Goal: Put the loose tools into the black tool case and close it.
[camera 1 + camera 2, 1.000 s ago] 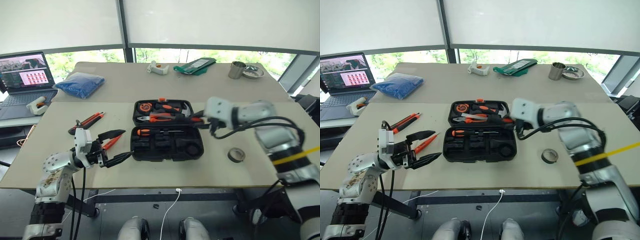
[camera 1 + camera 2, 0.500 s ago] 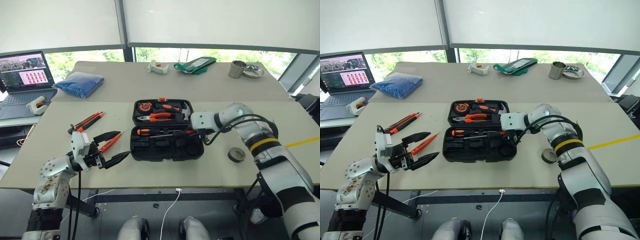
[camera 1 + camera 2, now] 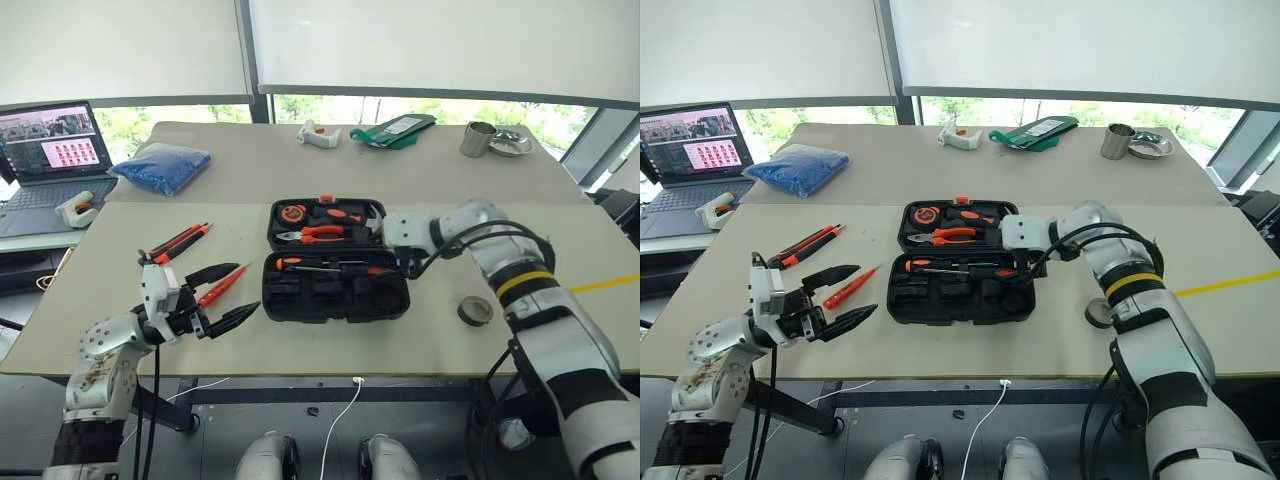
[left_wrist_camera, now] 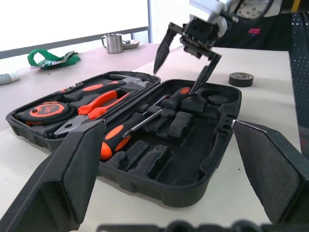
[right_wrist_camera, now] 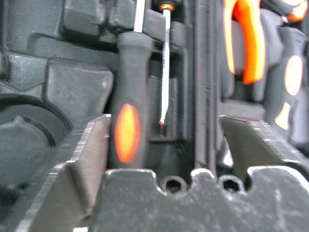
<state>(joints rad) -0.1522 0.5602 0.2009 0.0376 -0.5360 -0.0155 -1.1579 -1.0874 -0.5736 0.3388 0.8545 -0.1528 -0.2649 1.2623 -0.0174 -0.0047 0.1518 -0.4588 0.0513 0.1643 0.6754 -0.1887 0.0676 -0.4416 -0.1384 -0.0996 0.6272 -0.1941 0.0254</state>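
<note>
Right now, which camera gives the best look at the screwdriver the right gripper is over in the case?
The right wrist view: the screwdriver lies close-up in its slot in the case, between the open fingers. The left wrist view shows it under the right gripper side-on. In the eye views it is small, partly hidden.

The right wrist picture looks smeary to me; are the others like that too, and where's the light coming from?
Right wrist view: soft and smeared over the screwdriver lying in the black tool case. Left wrist view: case sharp, near fingers blurred. Eye views: crisp, with daylight from the windows behind the table, below drawn blinds.
</note>
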